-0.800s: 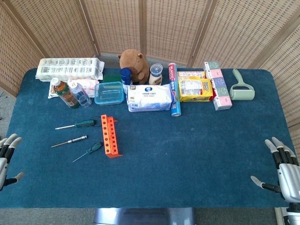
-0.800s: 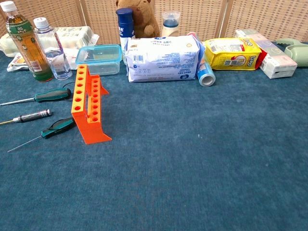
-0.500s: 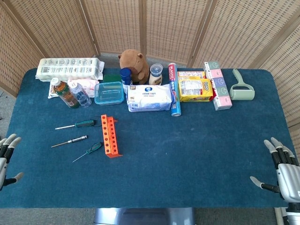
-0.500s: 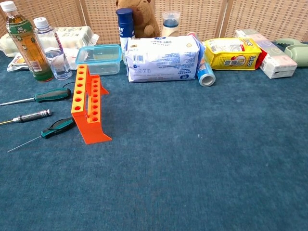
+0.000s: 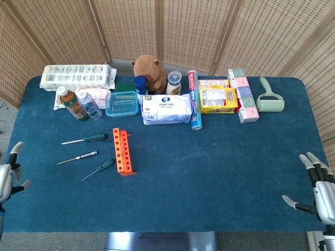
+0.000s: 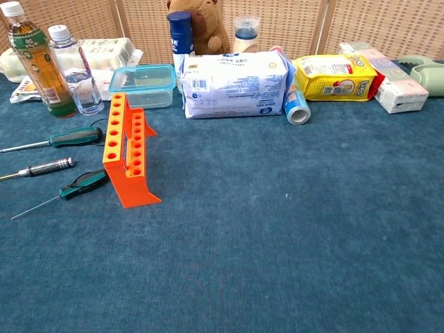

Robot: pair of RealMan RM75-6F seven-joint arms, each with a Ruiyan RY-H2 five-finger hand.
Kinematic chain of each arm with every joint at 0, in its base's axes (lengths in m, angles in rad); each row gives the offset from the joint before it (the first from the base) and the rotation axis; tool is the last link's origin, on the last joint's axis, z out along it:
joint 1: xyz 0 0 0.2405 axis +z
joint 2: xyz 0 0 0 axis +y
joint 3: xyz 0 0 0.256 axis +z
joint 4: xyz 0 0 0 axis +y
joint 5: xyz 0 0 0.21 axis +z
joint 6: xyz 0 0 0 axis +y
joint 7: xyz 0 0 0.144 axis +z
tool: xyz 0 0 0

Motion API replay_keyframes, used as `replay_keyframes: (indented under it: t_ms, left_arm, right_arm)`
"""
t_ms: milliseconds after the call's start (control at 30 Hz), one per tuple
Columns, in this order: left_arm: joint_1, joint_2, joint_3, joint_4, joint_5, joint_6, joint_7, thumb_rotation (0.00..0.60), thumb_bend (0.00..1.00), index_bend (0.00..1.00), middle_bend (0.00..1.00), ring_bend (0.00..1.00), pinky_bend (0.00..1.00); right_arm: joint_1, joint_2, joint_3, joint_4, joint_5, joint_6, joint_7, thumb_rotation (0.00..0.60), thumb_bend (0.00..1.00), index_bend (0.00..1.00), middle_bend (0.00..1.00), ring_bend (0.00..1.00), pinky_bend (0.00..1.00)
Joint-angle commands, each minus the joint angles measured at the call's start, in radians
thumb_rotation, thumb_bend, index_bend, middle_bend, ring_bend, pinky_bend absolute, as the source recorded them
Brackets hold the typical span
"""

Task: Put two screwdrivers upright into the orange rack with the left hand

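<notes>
Plainly the left hand [image 5: 7, 175] sat at the near left edge of the tabletop [image 5: 220, 172], fingers apart and holding nothing; the three screwdrivers lay to its right and a little farther off, all flat on the cloth; the small green-handled screwdriver [image 5: 98, 170] was the nearest, the metal-handled screwdriver [image 5: 77, 157] next, and the large green-handled screwdriver [image 5: 85, 139] farthest. Each lay with its long axis roughly left to right, tip toward the hand's side and handle toward the orange rack [image 5: 122, 151]; the rack stood just right of the handles, its rows of holes running near to far, and none of them held a tool. The right hand [image 5: 316, 196] rested at the near right edge, likewise spread and empty, well apart from all of it; so the left was by far the nearer. Nothing lay between the left hand and the tools; the tea bottle [image 5: 70, 103], water bottle [image 5: 90, 105] and clear lidded box [image 5: 121, 103] stood beyond them, clear of a reach from the near side.
</notes>
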Motion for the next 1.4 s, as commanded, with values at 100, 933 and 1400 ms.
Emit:
replay_keyframes:
  t_ms: [100, 933, 1400]
  left_arm:
    - [-0.128, -0.101, -0.088, 0.028, -0.216, -0.184, 0.103, 0.6, 0.19, 0.18, 0.91, 0.93, 0.97]
    - [-0.397, -0.443, -0.186, 0.173, -0.689, -0.261, 0.403, 0.6, 0.29, 0.36, 0.92, 0.93, 0.97]
    - [-0.475, -0.527, -0.204, 0.234, -0.79, -0.227, 0.488, 0.6, 0.35, 0.35, 0.92, 0.93, 0.97]
  right_arm:
    - [-0.003, 0.011, -0.003, 0.001, -0.012, 0.005, 0.022, 0.539, 0.0, 0.04, 0.0, 0.0, 0.0]
    - [-0.004, 0.039, -0.008, 0.006, -0.021, 0.001, 0.097, 0.54, 0.0, 0.04, 0.0, 0.0, 0.0]
    - [-0.006, 0.05, -0.008, 0.011, -0.019, 0.003, 0.127, 0.538, 0.0, 0.04, 0.0, 0.0, 0.0]
